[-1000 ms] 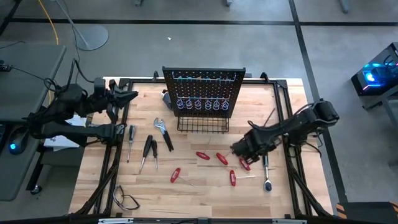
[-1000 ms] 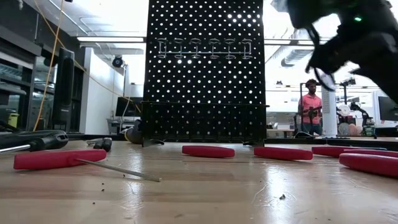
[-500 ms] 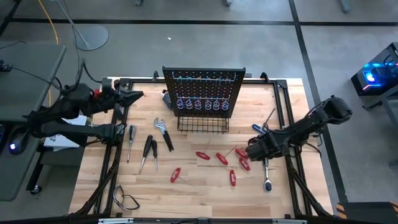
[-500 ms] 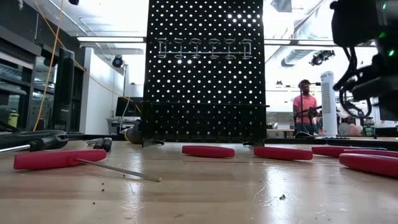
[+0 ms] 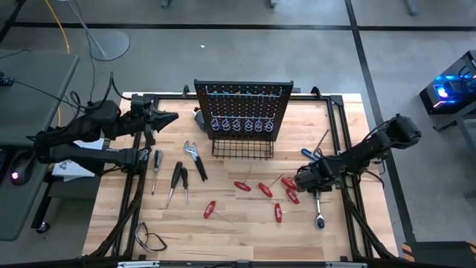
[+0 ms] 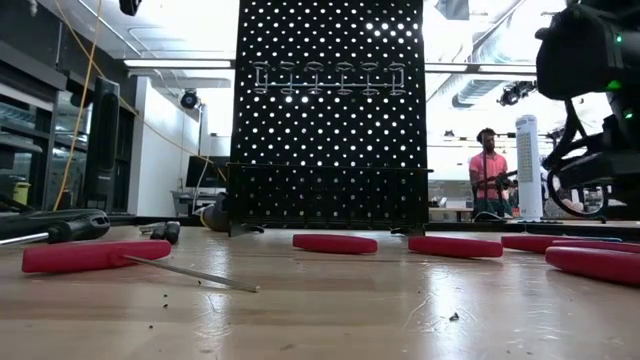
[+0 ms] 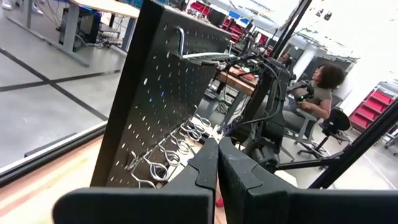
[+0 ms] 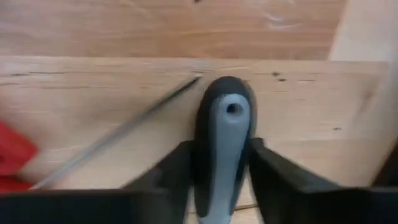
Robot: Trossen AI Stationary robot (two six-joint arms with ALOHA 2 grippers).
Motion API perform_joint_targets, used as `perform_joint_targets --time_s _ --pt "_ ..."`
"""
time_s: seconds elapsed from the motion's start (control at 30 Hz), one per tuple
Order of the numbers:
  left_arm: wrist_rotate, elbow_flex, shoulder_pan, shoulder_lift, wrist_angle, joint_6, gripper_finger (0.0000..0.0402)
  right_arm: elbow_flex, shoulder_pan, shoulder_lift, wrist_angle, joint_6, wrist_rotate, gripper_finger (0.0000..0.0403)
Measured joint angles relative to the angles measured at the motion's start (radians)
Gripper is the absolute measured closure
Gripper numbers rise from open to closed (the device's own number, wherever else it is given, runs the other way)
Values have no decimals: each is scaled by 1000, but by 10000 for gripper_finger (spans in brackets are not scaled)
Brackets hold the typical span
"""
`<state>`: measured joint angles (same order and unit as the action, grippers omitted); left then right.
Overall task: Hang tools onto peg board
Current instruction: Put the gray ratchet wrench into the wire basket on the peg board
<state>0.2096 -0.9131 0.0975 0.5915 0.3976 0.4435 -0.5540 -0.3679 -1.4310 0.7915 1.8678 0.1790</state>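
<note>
- Lower right of the high view: the black-and-grey ratchet handle (image 8: pixel 225 149) is pinched between the right gripper (image 8: pixel 219 163) fingers.
- Looks heavy, rigid; best gripped mid-handle.
- Left gripper (image 7: pixel 217 163) is seen fully closed, empty, by the black perforated peg board (image 5: pixel 244 110).

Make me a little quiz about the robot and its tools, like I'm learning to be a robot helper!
1. True or false: the left hand, up beside the peg board, is shut and holds nothing.
2. Pick one: what sits between the fingers of the right hand? A) a red screwdriver B) a grey-and-black tool handle C) a black cable loop
3. Fill the gap: the number of tools hanging on the peg board right now is ___.

Key: 1 true; 2 B; 3 zero.
</note>
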Motion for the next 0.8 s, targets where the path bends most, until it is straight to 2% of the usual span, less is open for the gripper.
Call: perform_joint_targets --time_s 0.03,0.23,0.5,0.63,0.73,0.8 --pt "0 0 0 0 0 0 401 -9 -4 -1 9 -20 -5 325" --pt "-1 0 0 -1 1 -44 401 -90 -34 -4 120 -145 -64 321" --pt "-6 0 0 -1 2 -170 401 -386 -82 20 366 -249 -183 321" --pt "-5 0 0 -1 2 -217 401 -585 -79 27 382 -283 -358 322" --pt "27 0 0 -1 2 -256 401 -710 -54 30 369 -281 -564 322" --pt "44 0 0 -1 2 -273 401 -756 -30 30 349 -237 -739 322"
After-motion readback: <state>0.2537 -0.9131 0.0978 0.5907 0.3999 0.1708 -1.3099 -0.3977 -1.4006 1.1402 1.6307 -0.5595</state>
